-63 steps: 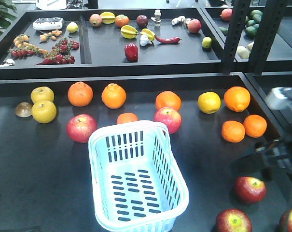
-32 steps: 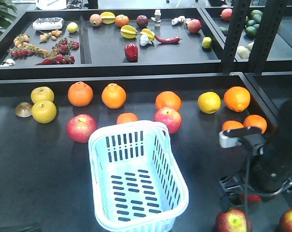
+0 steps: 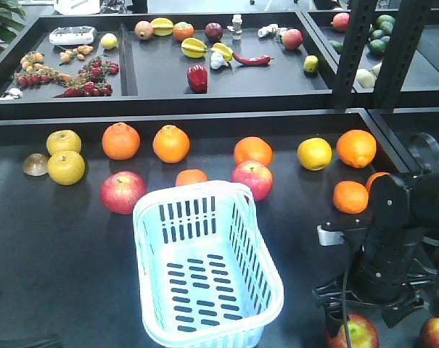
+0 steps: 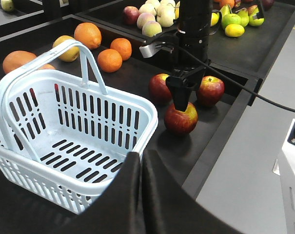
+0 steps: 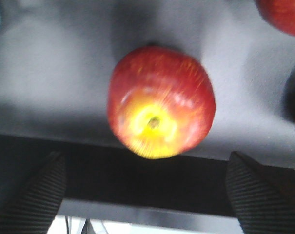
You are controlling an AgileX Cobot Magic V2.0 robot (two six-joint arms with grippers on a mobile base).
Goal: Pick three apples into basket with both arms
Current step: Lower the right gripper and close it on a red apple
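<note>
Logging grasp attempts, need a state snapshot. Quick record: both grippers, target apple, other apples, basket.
right gripper: open, above target apple, pads wide of it
left gripper: shut, holding nothing, near basket corner
target apple: on table by front edge, yellow patch up
other apples: two, on table, one behind it, one to its right
basket: empty

Bright, even light from above; fruit (image 3: pixel 121 141) throw short soft shadows on the dark table (image 3: pixel 59 254). The front view looks sharp. The right wrist view is smeared (motion blur), its apple (image 5: pixel 161 101) soft-edged.
</note>
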